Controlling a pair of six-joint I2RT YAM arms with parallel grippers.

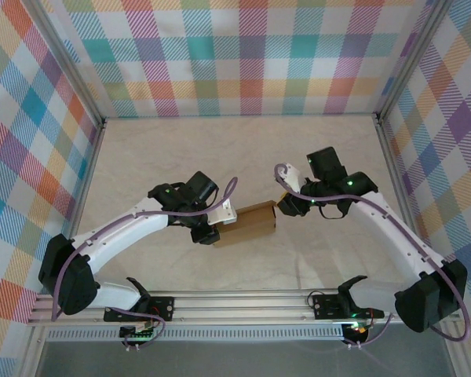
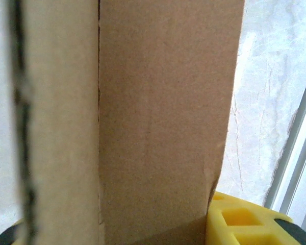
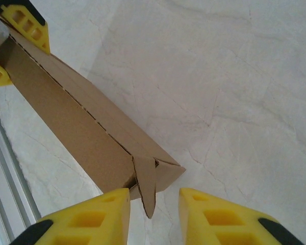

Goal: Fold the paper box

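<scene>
Overhead view: paper box (image 1: 247, 223) is held above the pale table (image 1: 180, 157), just below frame centre. Its long axis runs left to right, with the right end slightly higher in the picture. It is brown, matte, and folded into a long narrow box. The left gripper (image 1: 217, 225) is at its left end and the right gripper (image 1: 286, 206) at its right end.

Left wrist view: cardboard takes up most of the frame, and a yellow finger (image 2: 245, 222) is pressed against its lower right edge. The left gripper is clamped on that end of the box.

Right wrist view: the near end of the box is at lower centre. A pointed tab (image 3: 147, 191) sticks out between the two yellow fingers (image 3: 92, 219). The fingers are spread and not pinching it, and the one on the left of the frame sits just beside the box corner.
</scene>
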